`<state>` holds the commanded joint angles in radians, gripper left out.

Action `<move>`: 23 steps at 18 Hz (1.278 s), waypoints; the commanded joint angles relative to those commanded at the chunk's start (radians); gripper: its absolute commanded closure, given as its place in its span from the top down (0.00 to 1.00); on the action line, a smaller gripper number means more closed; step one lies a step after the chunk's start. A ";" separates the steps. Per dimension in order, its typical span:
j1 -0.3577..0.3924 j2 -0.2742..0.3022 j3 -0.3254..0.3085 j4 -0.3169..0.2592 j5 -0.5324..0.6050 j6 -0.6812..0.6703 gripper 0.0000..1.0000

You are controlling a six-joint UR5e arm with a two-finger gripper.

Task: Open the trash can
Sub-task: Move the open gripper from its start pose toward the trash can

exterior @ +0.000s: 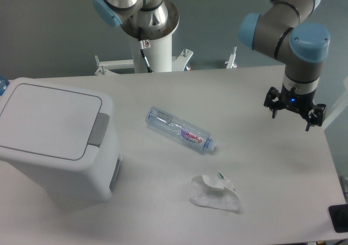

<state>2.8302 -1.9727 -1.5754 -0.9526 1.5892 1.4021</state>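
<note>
White trash can [51, 136] sits far from claw [294, 111].

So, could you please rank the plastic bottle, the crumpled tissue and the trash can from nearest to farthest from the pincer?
From the pincer at the table's right:
1. Plastic bottle, lying mid-table; the crumpled tissue at the front is about as near, too close to call.
2. Trash can, far left.

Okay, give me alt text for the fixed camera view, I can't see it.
A white trash can with its lid shut sits at the table's left; the gripper hovers far right, jaws open and empty. Between them lie a plastic bottle and a crumpled tissue.
</note>
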 joint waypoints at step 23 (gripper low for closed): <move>-0.009 0.026 -0.078 0.092 -0.178 -0.183 1.00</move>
<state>2.8210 -1.9467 -1.6536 -0.8606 1.4115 1.2195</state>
